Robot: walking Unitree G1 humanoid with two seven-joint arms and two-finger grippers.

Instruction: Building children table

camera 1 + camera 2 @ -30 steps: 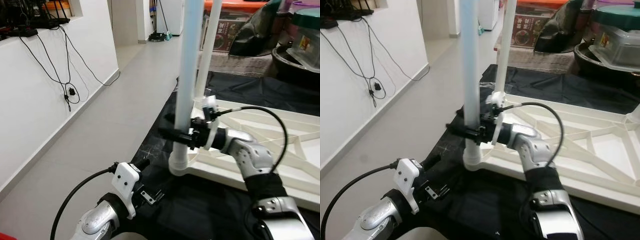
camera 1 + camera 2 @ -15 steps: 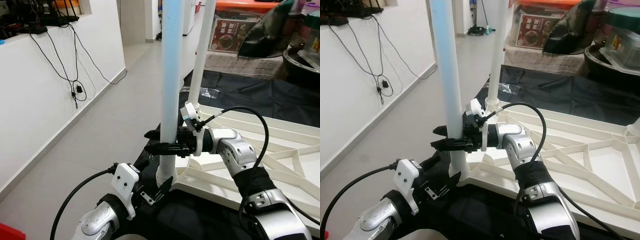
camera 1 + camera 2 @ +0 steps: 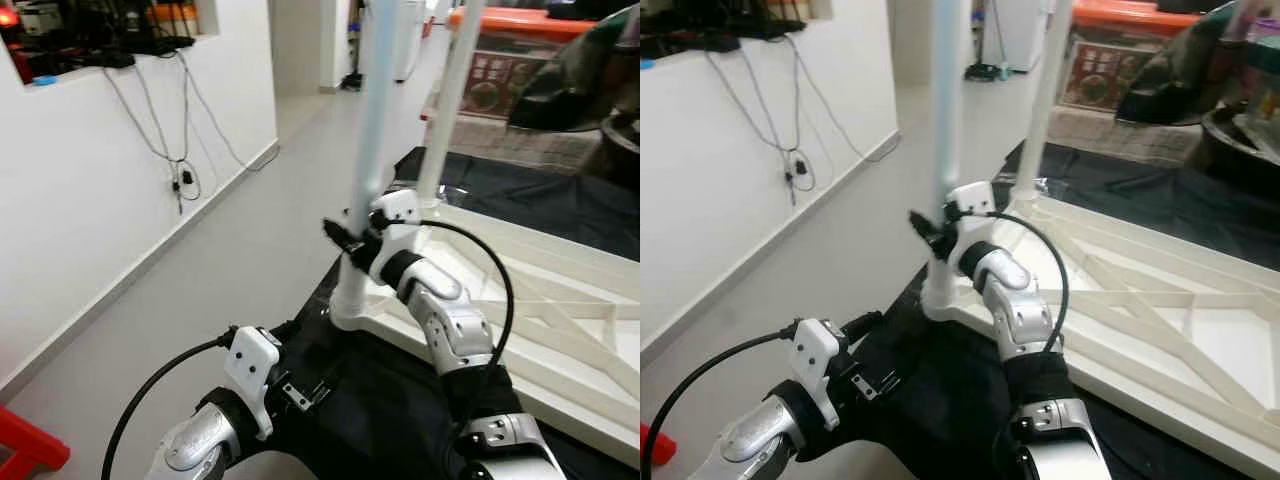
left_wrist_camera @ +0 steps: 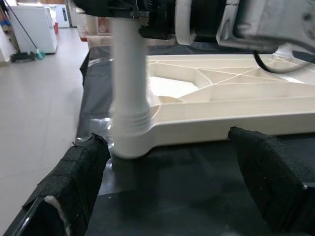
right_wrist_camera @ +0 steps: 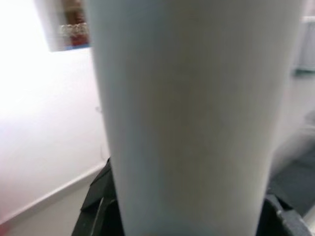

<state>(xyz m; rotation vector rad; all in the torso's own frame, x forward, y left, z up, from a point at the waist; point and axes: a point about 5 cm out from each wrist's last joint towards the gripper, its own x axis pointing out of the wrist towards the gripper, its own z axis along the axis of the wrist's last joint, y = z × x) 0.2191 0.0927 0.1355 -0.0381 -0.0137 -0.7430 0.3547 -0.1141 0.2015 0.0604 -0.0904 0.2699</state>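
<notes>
A white children's table top (image 3: 560, 290) lies upside down on a black mat (image 3: 390, 410). A pale tubular table leg (image 3: 374, 130) stands upright in the near corner socket (image 3: 349, 303). My right gripper (image 3: 346, 239) is shut on this leg just above the socket; in the right wrist view the leg (image 5: 192, 118) stands close up, with a dark finger (image 5: 101, 206) beside it. A second leg (image 3: 451, 100) stands in the corner behind. My left gripper (image 4: 172, 187) hangs low and open, its padded fingers (image 4: 74, 182) wide apart, short of the leg's base (image 4: 129, 123).
A white wall with dangling cables (image 3: 182, 180) runs along the left, with bare tiled floor (image 3: 230, 260) between it and the mat. Storage boxes and bags (image 3: 520, 85) crowd the back right. A red object (image 3: 25, 452) shows at the lower left corner.
The head view has shifted left and tilted. My right arm has stretched further forward, its wrist turned around the leg, and it still holds the leg. The left gripper stays low.
</notes>
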